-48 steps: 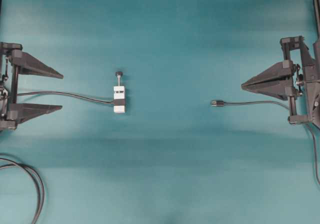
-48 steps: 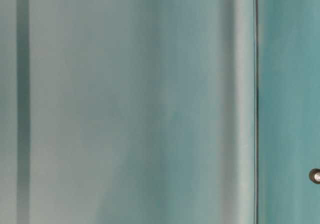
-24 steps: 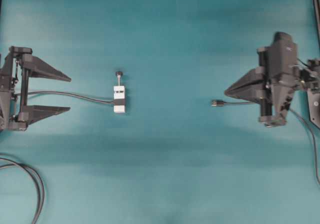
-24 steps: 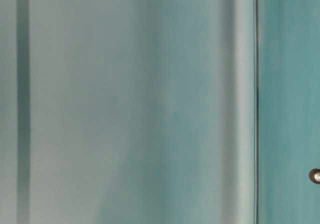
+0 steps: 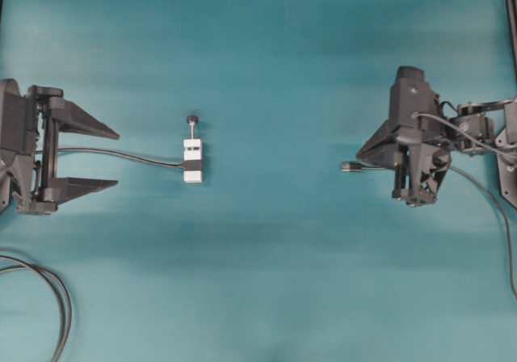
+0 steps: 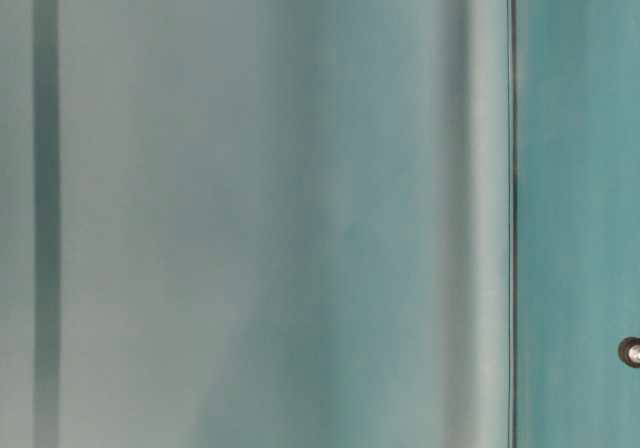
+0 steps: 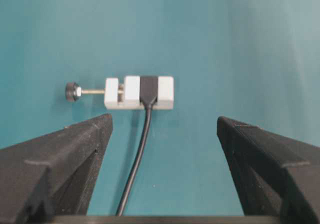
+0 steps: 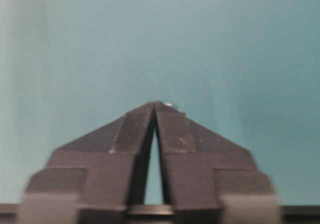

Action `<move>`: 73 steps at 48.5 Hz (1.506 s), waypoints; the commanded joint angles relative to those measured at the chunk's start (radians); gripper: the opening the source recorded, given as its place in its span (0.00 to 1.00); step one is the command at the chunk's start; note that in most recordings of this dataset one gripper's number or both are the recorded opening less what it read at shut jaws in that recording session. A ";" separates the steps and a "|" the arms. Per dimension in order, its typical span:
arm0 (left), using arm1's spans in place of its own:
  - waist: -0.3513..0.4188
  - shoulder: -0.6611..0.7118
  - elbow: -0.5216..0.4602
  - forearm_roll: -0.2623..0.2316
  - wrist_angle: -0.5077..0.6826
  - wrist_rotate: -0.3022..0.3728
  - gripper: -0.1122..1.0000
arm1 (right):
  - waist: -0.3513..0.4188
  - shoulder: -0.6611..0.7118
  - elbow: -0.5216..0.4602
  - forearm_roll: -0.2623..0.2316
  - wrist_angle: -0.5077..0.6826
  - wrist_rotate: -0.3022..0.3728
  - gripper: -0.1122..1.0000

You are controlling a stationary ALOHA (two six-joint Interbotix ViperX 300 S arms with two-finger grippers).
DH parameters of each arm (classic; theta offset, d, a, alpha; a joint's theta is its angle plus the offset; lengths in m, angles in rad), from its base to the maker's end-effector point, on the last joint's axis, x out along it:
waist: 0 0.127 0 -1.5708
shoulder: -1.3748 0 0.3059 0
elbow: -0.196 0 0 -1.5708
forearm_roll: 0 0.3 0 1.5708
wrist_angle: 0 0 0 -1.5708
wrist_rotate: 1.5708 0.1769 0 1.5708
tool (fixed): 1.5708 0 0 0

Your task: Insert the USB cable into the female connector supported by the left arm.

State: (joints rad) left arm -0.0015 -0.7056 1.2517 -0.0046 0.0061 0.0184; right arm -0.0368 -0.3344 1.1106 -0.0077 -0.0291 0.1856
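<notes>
The female connector (image 5: 192, 161), a white clamp block with a black band and a knobbed screw, lies on the teal table left of centre. Its thin cable runs left between my left gripper's fingers. My left gripper (image 5: 118, 160) is open wide, short of the block and touching nothing. In the left wrist view the connector (image 7: 139, 92) lies ahead of the open left gripper (image 7: 164, 119). The USB cable's plug (image 5: 350, 166) lies right of centre. My right gripper (image 5: 360, 153) hovers just behind it. In the right wrist view the right gripper (image 8: 156, 104) shows its tips together and holds nothing.
A thicker black looped cable (image 5: 58, 297) lies at the lower left. The USB plug's cable (image 5: 509, 241) trails down the right edge. The table-level view shows only blurred teal surfaces and a small round fitting (image 6: 630, 351).
The left gripper has slid right toward the connector. The right arm has swung left and turned, bringing its tips close behind the USB plug. Neither object has moved.
</notes>
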 commanded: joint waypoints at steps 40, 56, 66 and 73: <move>0.046 -0.002 -0.015 0.002 -0.012 0.015 0.93 | 0.000 0.132 -0.012 -0.002 -0.089 0.018 0.61; 0.041 -0.002 -0.037 0.002 0.005 0.011 0.93 | -0.002 0.130 0.061 -0.002 -0.245 0.018 0.61; 0.041 -0.002 -0.052 0.002 0.057 0.003 0.93 | -0.002 0.133 0.083 -0.002 -0.304 0.015 0.61; 0.043 -0.002 -0.052 0.002 0.077 0.003 0.93 | -0.005 0.133 0.112 -0.002 -0.322 0.015 0.61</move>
State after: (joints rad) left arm 0.0414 -0.7087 1.2195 -0.0046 0.0813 0.0199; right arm -0.0368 -0.1948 1.2195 -0.0077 -0.3313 0.2040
